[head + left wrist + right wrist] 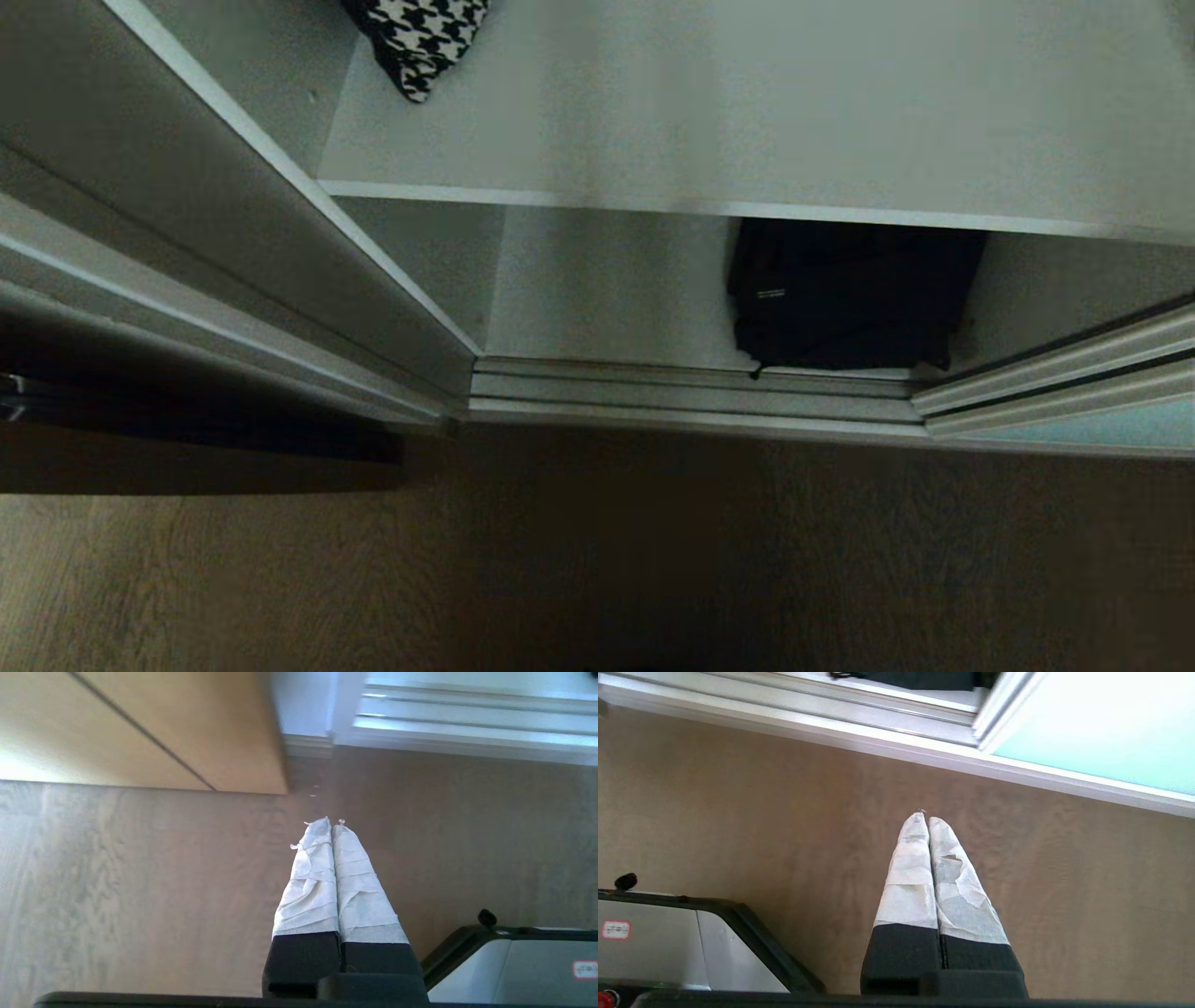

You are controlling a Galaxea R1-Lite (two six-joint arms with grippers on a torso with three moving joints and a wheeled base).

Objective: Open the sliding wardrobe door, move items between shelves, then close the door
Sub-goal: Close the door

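Two items sit in the open wardrobe: one houndstooth cloth (422, 42) on the upper shelf (747, 121), far left at the back; one black bag (850, 299) on the lower shelf (607, 299), toward the right, its front at the bottom track (691, 392). One sliding glass door (1101, 732) stands pushed to the right. One wood door (187, 732) at left. Two hands, both low over the wood floor (597, 560), both empty: left hand (331, 823) pressed closed, right hand (927, 820) likewise closed, each with two white-wrapped fingers touching.
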